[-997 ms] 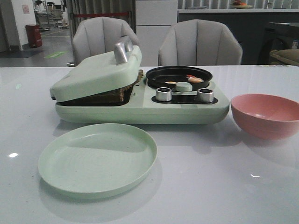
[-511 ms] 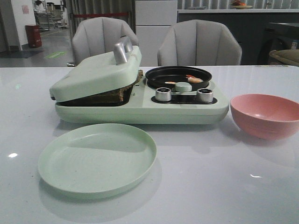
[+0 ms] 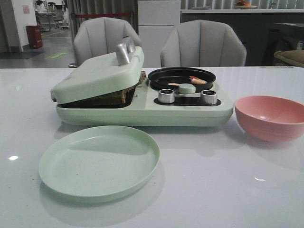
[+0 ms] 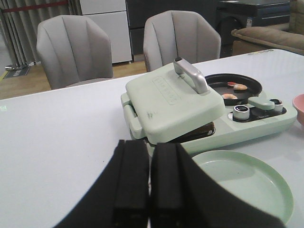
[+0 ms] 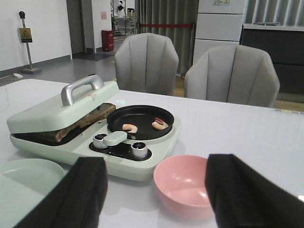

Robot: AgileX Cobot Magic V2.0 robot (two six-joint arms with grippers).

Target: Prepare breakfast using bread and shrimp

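Currently both arms are hanging back from the mint-green countertop breakfast maker (image 3: 142, 107); neither is showing in the front view; left gripper (image 4: 149, 183) is sitting with its black fingers pressed together on nothing, right gripper (image 5: 154, 194) is closing from spread wide, empty. Brown-crusted bread (image 3: 124, 95) is lying clamped under the hinged mint lid (image 3: 97, 73) with the silver handle (image 3: 125, 51), only its edge peeking out on the side facing the round black pan (image 3: 181, 76); two small pink-orange shrimp (image 5: 160, 124) are resting in that pan, apart from each other. Key relation: pan and shrimp are lying straight ahead of the right gripper, just beyond the matte pink bowl (image 5: 187, 183); lid handle is lying ahead of the left gripper, its long axis running away from the robot; pale green round plate (image 3: 99, 161) is sitting in front of the lid side. Judging: right arm is better placed for shrimp, left for lid.
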